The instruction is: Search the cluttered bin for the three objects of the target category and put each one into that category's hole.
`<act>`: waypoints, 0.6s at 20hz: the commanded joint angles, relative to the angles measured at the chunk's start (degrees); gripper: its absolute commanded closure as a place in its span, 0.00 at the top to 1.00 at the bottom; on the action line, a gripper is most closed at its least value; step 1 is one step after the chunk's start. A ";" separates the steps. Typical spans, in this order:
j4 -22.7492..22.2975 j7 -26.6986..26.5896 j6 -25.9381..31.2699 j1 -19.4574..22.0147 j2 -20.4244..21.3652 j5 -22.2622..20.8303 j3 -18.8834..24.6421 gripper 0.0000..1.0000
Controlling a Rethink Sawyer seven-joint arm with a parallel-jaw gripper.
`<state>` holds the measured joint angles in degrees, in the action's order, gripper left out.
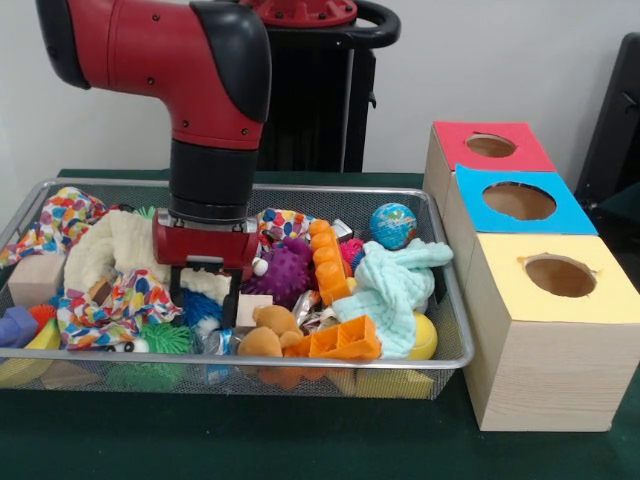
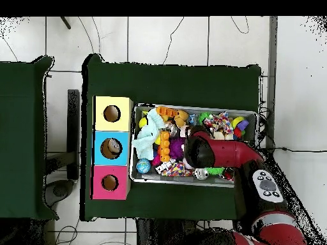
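Bin (image 1: 452,300), wire mesh, long axis runs left-right on the green table (image 1: 300,440); packed full, little free room inside. Gripper (image 1: 205,297) is down in the left-centre of the clutter, fingers spread open around a gap, nothing gripped, just beside a white block (image 1: 254,308) and the purple spiky ball (image 1: 285,270). Orange linked blocks (image 1: 330,262) run near-to-far at centre. Mint cloth (image 1: 392,285) and globe ball (image 1: 393,225) sit right. Three boxes stand right of the bin: yellow hole (image 1: 560,275) nearest, blue hole (image 1: 519,200), red hole (image 1: 490,146) farthest.
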<state>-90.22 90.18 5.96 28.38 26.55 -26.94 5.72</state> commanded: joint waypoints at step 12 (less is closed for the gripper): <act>-8.08 4.54 -6.99 8.82 -0.22 -4.14 19.04 1.00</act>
<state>-93.54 90.18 4.90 35.77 26.73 -27.06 15.43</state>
